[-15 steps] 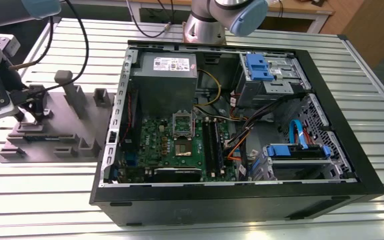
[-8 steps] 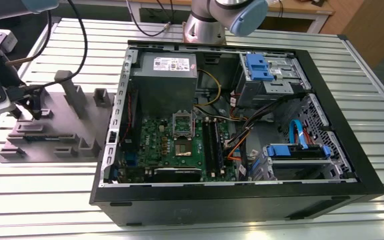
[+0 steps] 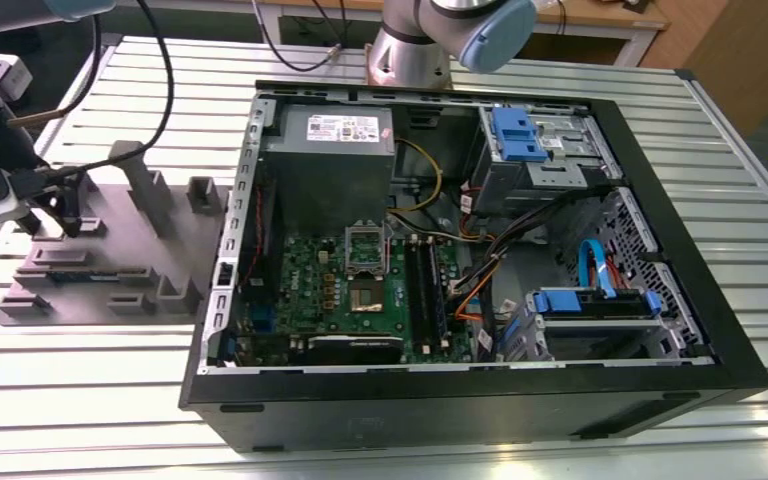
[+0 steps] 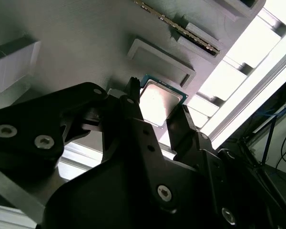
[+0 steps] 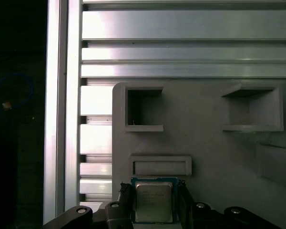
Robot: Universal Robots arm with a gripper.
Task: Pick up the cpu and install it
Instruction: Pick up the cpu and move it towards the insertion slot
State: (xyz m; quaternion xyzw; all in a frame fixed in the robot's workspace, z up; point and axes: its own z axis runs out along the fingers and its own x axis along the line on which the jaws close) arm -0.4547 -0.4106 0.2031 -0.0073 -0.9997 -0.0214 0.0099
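- The gripper [image 3: 61,218] hangs over a grey tray [image 3: 177,255], near the tray's edge on the exterior view's left.
- The claw looks clenched on the cpu [image 5: 153,205]: in both wrist views its fingers [image 5: 126,200] press against two opposite sides of the chip.
- The cpu is at the tray's surface or just above it; I cannot tell which.
- The pickup seems under way.
- The install is not yet done: the socket [image 3: 368,293] inside the case [image 3: 704,330] is well apart from the cpu.
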